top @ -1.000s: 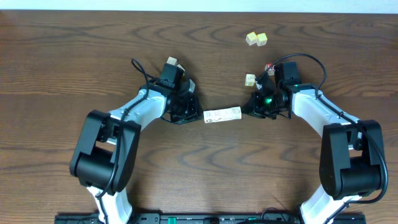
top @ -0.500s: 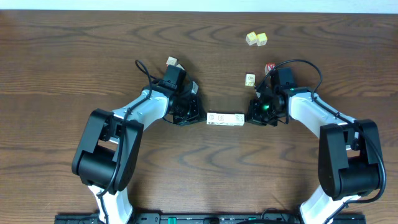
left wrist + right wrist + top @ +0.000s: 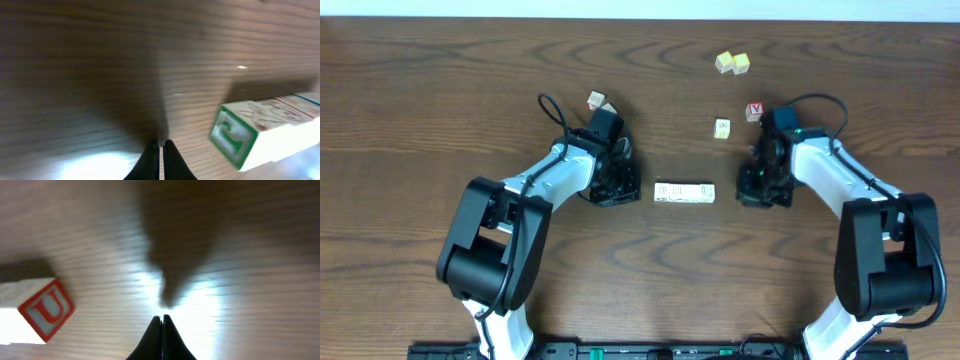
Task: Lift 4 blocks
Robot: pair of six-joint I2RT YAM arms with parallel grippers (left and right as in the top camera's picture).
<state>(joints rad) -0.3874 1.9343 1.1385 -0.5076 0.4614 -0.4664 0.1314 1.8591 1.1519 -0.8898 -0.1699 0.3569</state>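
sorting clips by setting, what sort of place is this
Probably a robotics lab or test bench: two robot arms mounted at one edge of a wood-grain table, with small toy blocks set out for handling practice.

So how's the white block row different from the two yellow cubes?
The row of blocks is cream-white with printed tops; the yellow cubes are pale yellow. The row of blocks is the longer line; the yellow cubes are just two. The row of blocks lies in the middle; the yellow cubes sit near the far edge. Both sit packed side by side.
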